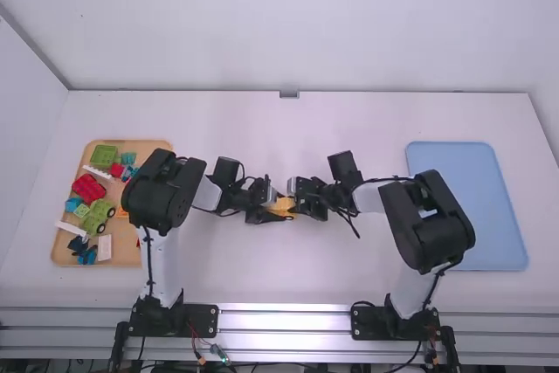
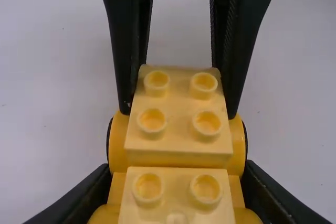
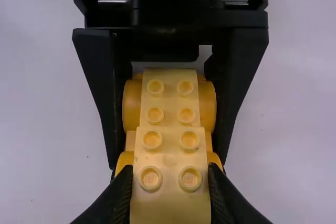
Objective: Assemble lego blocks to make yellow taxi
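Note:
In the high view my left gripper and right gripper meet at mid-table around a yellow wheeled car. The left wrist view has my left gripper shut on the car's yellow wheels, from outside. A yellow studded block sits beside another studded yellow part, between the right gripper's fingers. In the right wrist view my right gripper is shut on that yellow block; the left gripper's black fingers flank the wheels. Whether the block is pressed down fully I cannot tell.
At the left stands a wooden tray of loose pieces: green, red, blue and white blocks and a green wheeled piece. A flat blue tray lies at the right, partly behind the right arm.

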Robot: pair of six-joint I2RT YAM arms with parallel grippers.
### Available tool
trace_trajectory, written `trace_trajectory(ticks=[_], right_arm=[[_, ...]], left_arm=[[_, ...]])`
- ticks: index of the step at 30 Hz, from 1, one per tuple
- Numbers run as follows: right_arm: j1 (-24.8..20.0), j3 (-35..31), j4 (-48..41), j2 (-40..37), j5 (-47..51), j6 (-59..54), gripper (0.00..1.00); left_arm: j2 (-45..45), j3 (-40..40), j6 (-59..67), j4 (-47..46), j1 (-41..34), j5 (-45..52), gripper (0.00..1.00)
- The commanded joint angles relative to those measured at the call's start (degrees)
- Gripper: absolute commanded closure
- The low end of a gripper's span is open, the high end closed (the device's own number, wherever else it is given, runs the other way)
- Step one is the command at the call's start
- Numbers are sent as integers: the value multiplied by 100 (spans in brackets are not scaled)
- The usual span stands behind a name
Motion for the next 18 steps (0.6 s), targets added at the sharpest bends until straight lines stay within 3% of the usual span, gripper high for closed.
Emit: trace_trajectory(ticks=[1, 2, 4, 5, 7, 15, 16, 17, 18], right_arm=[[28, 44, -24, 48, 260, 20, 82], [28, 42, -26, 48, 247, 15, 77], [22, 44, -9, 48, 114, 20, 54], [22, 46, -2, 48, 74, 17, 53], [22, 90, -2, 48, -181, 17, 36], [-269, 310, 9, 46, -1217, 11, 36], [-374, 345, 2, 46, -1523, -39, 41], [-503, 372, -7, 46, -1818, -164, 63], [-529, 372, -2, 46, -1864, -162, 72]], left_arm=[[55, -46, -66, -66, -28, -4, 55], [55, -46, -66, -63, -33, -4, 54], [55, -44, -66, -63, -44, -4, 53], [55, -44, -66, -63, -44, -4, 52], [55, -35, -70, -68, -44, -4, 52], [55, -35, -127, -44, -46, -11, 51], [55, -31, -129, -37, -39, -7, 51], [55, -22, -131, -44, -46, -7, 51], [55, -26, -129, -42, -46, -9, 51]])
